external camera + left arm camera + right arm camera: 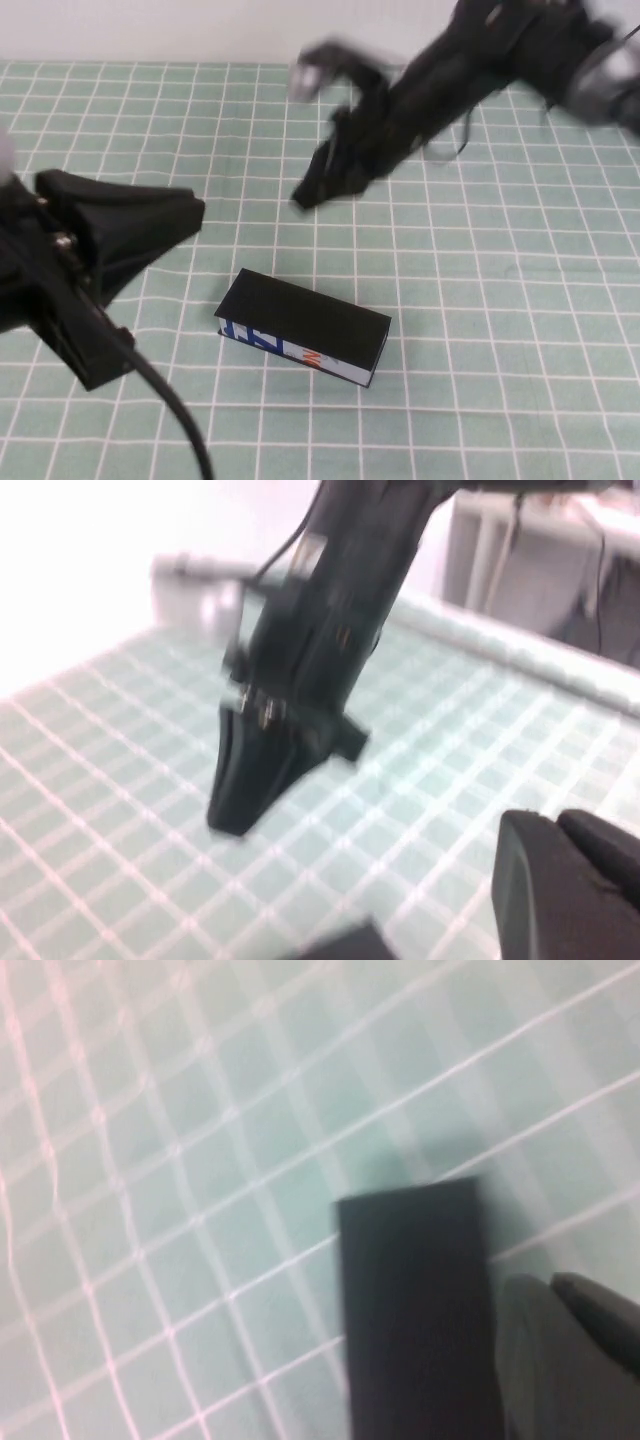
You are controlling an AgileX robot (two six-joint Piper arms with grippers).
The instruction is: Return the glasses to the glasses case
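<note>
High view shows the glasses case lying shut on the counter between both arms; the glasses are nowhere visible, probably already inside. Right hand hangs closed and empty beyond the case, while left hand, also pinched shut and empty, hovers high up to its left.

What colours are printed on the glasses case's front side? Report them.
White with blue and orange print on the glasses case, clearest in the high view.

case: glasses case lid down, lone obstacle mid-cloth | left: left gripper high above cloth left of case, well apart | right: right gripper above cloth behind case, well apart | open: checked cloth right of case
</note>
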